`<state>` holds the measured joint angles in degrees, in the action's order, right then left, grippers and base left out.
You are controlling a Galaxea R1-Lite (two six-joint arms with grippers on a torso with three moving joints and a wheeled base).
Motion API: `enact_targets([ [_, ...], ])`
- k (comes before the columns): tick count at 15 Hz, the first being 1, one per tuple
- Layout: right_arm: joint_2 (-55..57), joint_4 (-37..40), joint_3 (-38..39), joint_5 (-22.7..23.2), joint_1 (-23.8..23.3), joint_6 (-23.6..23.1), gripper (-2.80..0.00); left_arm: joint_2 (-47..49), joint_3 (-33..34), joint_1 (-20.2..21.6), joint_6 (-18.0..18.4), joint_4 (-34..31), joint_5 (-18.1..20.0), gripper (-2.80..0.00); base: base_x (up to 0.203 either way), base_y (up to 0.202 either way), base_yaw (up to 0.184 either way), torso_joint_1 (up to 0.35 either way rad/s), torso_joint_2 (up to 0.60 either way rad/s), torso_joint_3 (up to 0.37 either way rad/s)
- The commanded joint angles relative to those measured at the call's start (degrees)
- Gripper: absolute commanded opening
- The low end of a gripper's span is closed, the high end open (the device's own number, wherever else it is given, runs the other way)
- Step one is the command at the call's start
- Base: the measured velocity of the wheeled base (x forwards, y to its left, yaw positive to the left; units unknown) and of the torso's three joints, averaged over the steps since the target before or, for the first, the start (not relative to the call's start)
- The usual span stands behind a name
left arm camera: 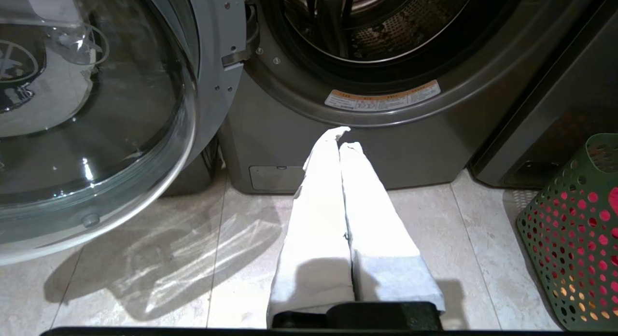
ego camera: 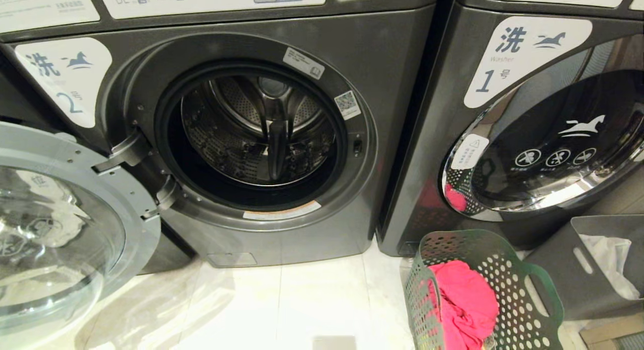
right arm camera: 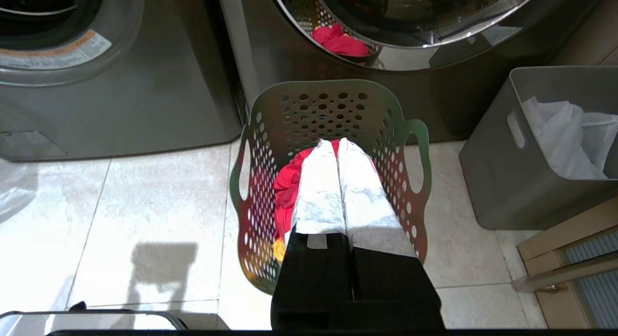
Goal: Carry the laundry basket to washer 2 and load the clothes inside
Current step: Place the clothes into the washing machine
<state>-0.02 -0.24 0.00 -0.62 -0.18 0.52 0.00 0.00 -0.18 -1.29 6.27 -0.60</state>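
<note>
Washer 2 (ego camera: pixel 322 103) stands at left with its round door (ego camera: pixel 55 224) swung open and the steel drum (ego camera: pixel 259 131) showing nothing inside. The green perforated laundry basket (ego camera: pixel 523 289) sits on the floor in front of washer 1, holding red clothes (ego camera: pixel 465 302). My left gripper (left arm camera: pixel 342 135) hangs shut and empty over the tiles below washer 2's opening. My right gripper (right arm camera: pixel 336 144) is shut, holds nothing, and hovers above the basket (right arm camera: pixel 333 109) and the red clothes (right arm camera: pixel 289 186). Neither arm shows in the head view.
Washer 1 (ego camera: pixel 548 134) at right has its chrome door closed. A grey bin (ego camera: pixel 598 269) with white material stands right of the basket. A wooden edge (right arm camera: pixel 565 254) lies at far right. Pale floor tiles (ego camera: pixel 302 304) stretch in front of washer 2.
</note>
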Motion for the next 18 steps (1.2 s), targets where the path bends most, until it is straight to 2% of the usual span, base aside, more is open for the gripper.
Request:
enact_targets([
  [1,0.0,0.0,0.0,0.0,0.0,0.0,-2.80,0.1,2.3,0.0,0.0,0.1,0.0,-2.80,0.000,0.000,0.000,0.002,0.00,-0.198],
  [18,0.0,0.0,0.0,0.0,0.0,0.2,-2.80,0.1,2.3,0.0,-0.2,0.1,0.0,-2.80,0.000,0.000,0.000,0.002,0.00,-0.200],
])
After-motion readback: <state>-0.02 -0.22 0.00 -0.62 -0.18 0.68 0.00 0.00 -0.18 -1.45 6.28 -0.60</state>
